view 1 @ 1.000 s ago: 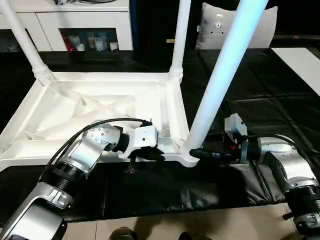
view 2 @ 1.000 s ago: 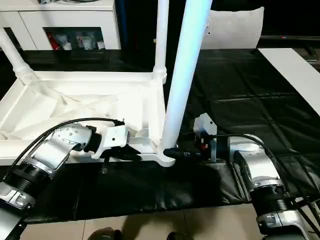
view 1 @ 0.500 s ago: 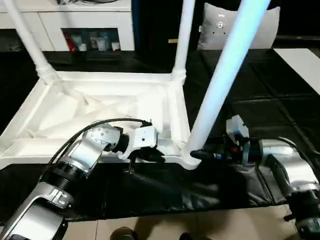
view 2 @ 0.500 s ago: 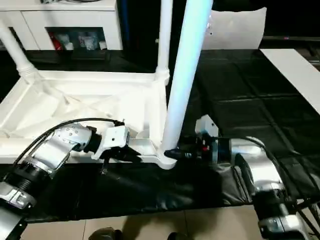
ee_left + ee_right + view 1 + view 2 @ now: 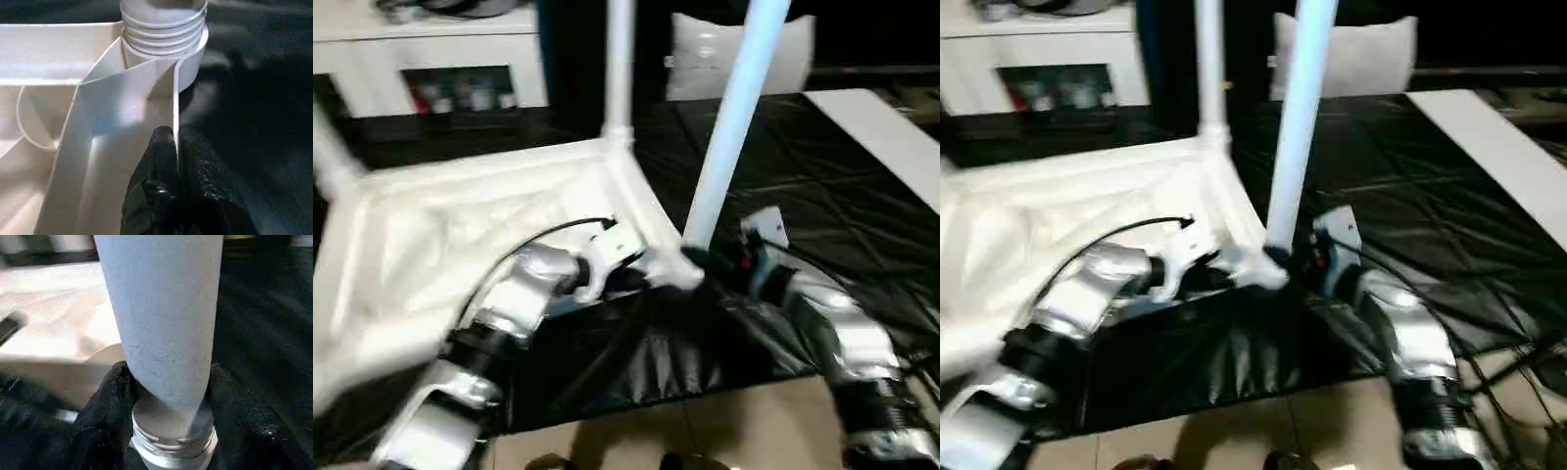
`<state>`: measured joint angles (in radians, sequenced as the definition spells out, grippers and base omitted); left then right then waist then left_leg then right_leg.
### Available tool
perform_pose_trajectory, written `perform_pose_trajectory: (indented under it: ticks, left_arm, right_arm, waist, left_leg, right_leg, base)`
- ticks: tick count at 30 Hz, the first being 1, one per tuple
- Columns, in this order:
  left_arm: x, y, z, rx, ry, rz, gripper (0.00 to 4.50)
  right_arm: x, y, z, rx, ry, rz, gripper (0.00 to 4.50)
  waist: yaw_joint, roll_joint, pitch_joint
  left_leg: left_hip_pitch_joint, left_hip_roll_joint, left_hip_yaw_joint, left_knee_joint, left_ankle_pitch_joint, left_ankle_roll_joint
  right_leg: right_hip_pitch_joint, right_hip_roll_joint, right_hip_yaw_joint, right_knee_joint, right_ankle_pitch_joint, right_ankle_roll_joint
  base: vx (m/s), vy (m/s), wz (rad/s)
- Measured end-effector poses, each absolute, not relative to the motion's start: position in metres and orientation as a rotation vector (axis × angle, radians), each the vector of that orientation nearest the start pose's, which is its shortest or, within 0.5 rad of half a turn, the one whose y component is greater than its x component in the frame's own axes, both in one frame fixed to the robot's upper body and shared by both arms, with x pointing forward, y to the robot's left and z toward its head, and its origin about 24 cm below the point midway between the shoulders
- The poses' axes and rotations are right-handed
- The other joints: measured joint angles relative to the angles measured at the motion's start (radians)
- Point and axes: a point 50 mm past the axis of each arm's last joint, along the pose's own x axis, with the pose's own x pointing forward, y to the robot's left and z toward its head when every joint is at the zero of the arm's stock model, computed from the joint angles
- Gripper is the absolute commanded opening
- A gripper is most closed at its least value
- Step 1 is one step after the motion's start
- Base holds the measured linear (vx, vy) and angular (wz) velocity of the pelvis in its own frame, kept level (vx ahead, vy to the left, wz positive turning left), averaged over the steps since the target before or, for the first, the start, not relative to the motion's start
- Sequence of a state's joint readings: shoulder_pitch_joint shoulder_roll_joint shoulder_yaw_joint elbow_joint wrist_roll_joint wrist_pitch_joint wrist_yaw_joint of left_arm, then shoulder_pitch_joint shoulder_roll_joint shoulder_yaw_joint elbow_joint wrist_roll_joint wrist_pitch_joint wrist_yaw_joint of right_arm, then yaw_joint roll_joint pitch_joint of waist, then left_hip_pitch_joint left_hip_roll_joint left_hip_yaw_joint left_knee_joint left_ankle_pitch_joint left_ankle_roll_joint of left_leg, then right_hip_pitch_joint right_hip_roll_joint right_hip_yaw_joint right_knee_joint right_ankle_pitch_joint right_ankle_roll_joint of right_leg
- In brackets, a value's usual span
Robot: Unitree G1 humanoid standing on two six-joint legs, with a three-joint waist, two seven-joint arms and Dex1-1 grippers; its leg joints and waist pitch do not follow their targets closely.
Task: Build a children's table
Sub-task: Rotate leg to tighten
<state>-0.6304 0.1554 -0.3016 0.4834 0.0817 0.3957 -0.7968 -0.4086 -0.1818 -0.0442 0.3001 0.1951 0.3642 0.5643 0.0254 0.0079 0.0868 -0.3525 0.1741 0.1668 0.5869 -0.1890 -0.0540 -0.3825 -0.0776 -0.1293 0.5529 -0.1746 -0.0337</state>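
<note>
White plastic top (image 5: pixel 480 220) lies upside down on the black table (image 5: pixel 822 186), ribbed underside up, its near corner at the table's front edge. One leg (image 5: pixel 729 127) stands in that near corner socket (image 5: pixel 164 34), leaning a little, and another leg (image 5: pixel 619 69) rises from the far corner. Right gripper (image 5: pixel 168 401) has its black fingers (image 5: pixel 110 396) clamped on either side of the near leg, just above the threaded collar (image 5: pixel 173 443). Left gripper (image 5: pixel 174 147) comes in from the other side, fingers (image 5: pixel 159 156) pressed together on the top's thin outer wall (image 5: pixel 175 103), right beside the socket. Behind the table stand a white cabinet (image 5: pixel 440 59) and a pale cushion (image 5: pixel 705 59).
</note>
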Motion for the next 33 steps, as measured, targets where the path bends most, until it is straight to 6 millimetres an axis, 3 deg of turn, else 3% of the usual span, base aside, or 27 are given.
perform_pose_trajectory:
  ticks: [2, 3, 8, 11, 14, 16, 24, 28, 33]
  left_arm:
    - [0.333, 0.059, 0.058, 0.326, 0.429, -0.947, 0.0]
    - [0.335, 0.053, 0.059, 0.323, 0.425, -0.911, 0.0]
    - [0.337, 0.044, 0.062, 0.331, 0.405, -0.863, 0.0]
    - [0.342, 0.052, 0.067, 0.358, 0.384, -0.837, 0.0]
    - [0.344, 0.054, 0.072, 0.371, 0.357, -0.834, 0.0]
    - [0.345, 0.057, 0.073, 0.387, 0.351, -0.84, 0.0]
    - [0.335, 0.086, 0.067, 0.463, 0.346, -0.995, 0.0]
    - [0.333, 0.094, 0.067, 0.497, 0.355, -1.048, 0.0]
    - [0.327, 0.103, 0.067, 0.55, 0.347, -1.174, 0.0]
  right_arm:
    - [0.328, -0.14, 0.061, 0.13, 0.249, 0.468, 1.91]
    - [0.333, -0.136, 0.063, 0.132, 0.249, 0.416, 2.26]
    - [0.336, -0.132, 0.063, 0.131, 0.202, 0.366, 2.71]
    - [0.33, -0.13, 0.055, 0.126, 0.217, 0.405, 2.96]
    - [0.325, -0.132, 0.049, 0.134, 0.229, 0.422, 3.26]
    - [0.325, -0.137, 0.051, 0.116, 0.215, 0.447, 3.48]
    - [0.321, -0.184, 0.073, -0.042, 0.137, 0.66, 4.02]
    - [0.317, -0.185, 0.077, -0.061, 0.134, 0.769, 4.31]
    - [0.311, -0.192, 0.085, -0.118, 0.141, 0.917, 4.46]
  waist:
    - [-0.001, 0.0, 0.0]
    - [-0.001, 0.0, 0.0]
    - [0.008, 0.0, 0.0]
    - [0.011, 0.0, 0.0]
    - [0.019, 0.001, -0.001]
    - [0.025, 0.002, -0.001]
    - [0.035, 0.003, -0.002]
    - [0.039, 0.003, -0.002]
    - [0.059, 0.002, -0.002]
  left_leg:
    - [0.0, 0.0, 0.001, 0.0, 0.0, 0.001]
    - [-0.001, 0.0, 0.001, 0.0, 0.0, 0.001]
    - [-0.001, -0.001, 0.004, -0.002, -0.003, 0.006]
    - [-0.008, 0.0, 0.004, -0.003, -0.002, 0.009]
    - [-0.022, 0.0, 0.005, -0.001, -0.002, 0.01]
    - [-0.025, 0.001, 0.005, -0.002, -0.001, 0.011]
    - [-0.015, 0.002, 0.005, 0.003, -0.001, 0.01]
    - [-0.013, 0.002, 0.005, 0.003, 0.0, 0.008]
    - [-0.014, 0.002, 0.005, 0.004, 0.0, 0.008]
  right_leg:
    - [-0.001, 0.0, 0.001, 0.0, 0.0, 0.0]
    - [-0.001, 0.0, 0.002, 0.0, 0.0, 0.0]
    - [-0.004, 0.0, 0.006, 0.001, 0.017, -0.001]
    - [-0.015, 0.0, 0.007, 0.012, 0.022, -0.004]
    - [-0.035, 0.0, 0.007, 0.027, 0.015, -0.007]
    - [-0.039, 0.001, 0.007, 0.029, 0.014, -0.008]
    - [-0.028, 0.001, 0.007, 0.029, 0.016, -0.009]
    - [-0.025, 0.001, 0.007, 0.028, 0.015, -0.004]
    - [-0.024, 0.001, 0.007, 0.027, 0.018, -0.008]
  base:
    - [0.0, 0.0, 0.0]
    - [0.0, 0.0, 0.0]
    - [0.021, -0.006, 0.0]
    - [0.018, -0.011, 0.0]
    - [0.017, -0.014, 0.0]
    - [0.0, 0.0, 0.0]
    - [0.0, 0.0, 0.0]
    - [0.0, 0.0, 0.0]
    - [0.0, 0.0, 0.0]
